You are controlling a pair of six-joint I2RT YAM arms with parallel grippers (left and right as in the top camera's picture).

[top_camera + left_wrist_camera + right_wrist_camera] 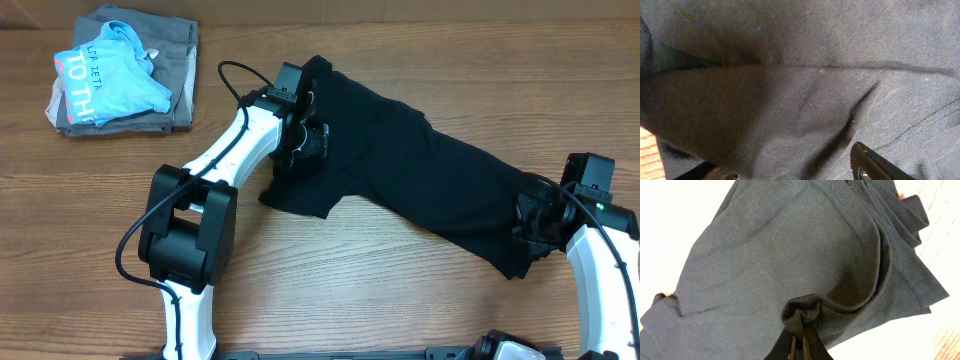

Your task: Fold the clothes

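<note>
- Tabletop (400,290): brown wood-grain boards running left to right, matte, evenly lit. It fills the overhead view to every edge, so nothing of the room shows.
- Bottom of the overhead frame: both white arms rise from the lower edge. The left arm's black joint housing sits lower left, and the right arm curves up along the lower right edge.
- Right pincer (801,345): closed, with its tips pinching a small bunched fold of the black garment (420,170). This is at the cloth's lower right end in the overhead view.
- Right wrist view: the cloth fans upward from the pinch. A stitched hem curves along the right side in doubled layers. Pale tabletop shows at the left and right margins, overexposed.
- Black garment: lies rumpled on the tabletop in a diagonal band from upper centre to lower right of the overhead frame. A flap points down at centre left.
- Left pincer (308,140): set on the garment's upper left part, at the centre of the overhead frame.
- Left wrist view: dark cloth with a long crease fills the frame, and one finger (875,162) shows at the lower right. A sliver of wood shows at the lower left. This pincer is open, not gripping; I cannot tell whether it is moving.
- Black cable (235,75): loops just above the left arm.
- Upper left corner: a light blue shirt (110,85) with pale lettering lies crumpled on a grey folded garment (180,60). Both are well apart from the black cloth.
</note>
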